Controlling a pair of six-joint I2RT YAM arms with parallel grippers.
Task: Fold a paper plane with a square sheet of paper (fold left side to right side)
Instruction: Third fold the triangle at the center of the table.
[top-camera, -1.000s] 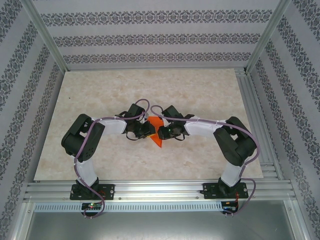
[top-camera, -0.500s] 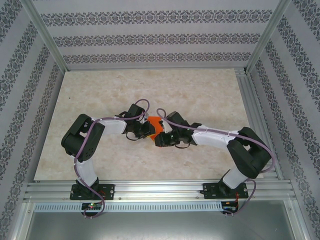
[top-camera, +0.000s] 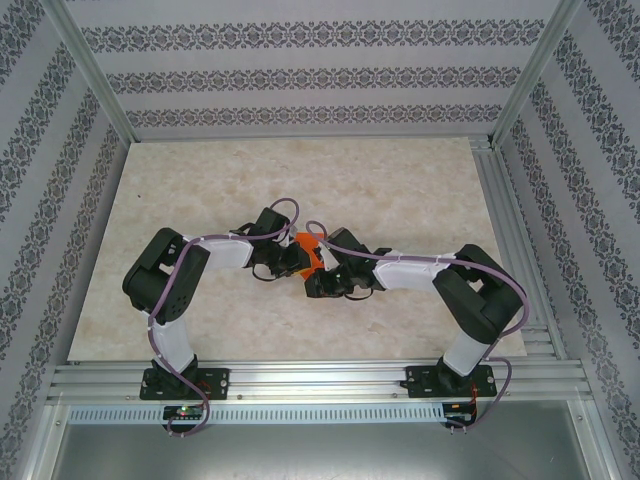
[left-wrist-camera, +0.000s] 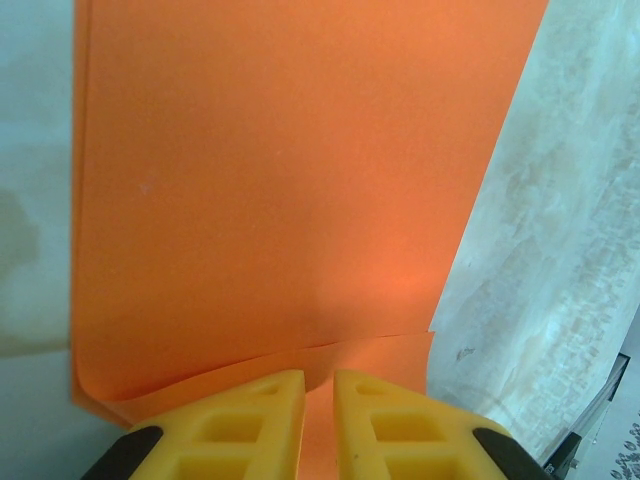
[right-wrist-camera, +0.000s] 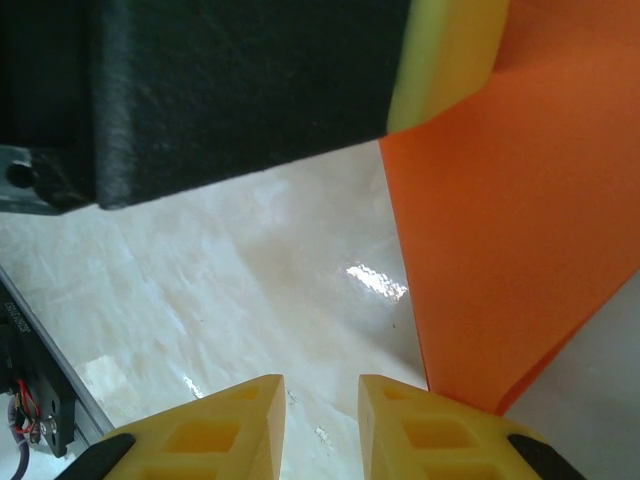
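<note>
In the middle of the tabletop (top-camera: 400, 180) the two arms meet nose to nose, with the square sheet of paper (top-camera: 308, 250) showing as a patch of bright orange between them. The left fingers (left-wrist-camera: 265, 420) are pinched almost together on one edge of the sheet, where a folded-over layer lies on top of it. The right fingers (right-wrist-camera: 240, 430) stand a little apart, holding nothing, with bare marbled tabletop in the gap and a corner of the paper just beside one of them.
</note>
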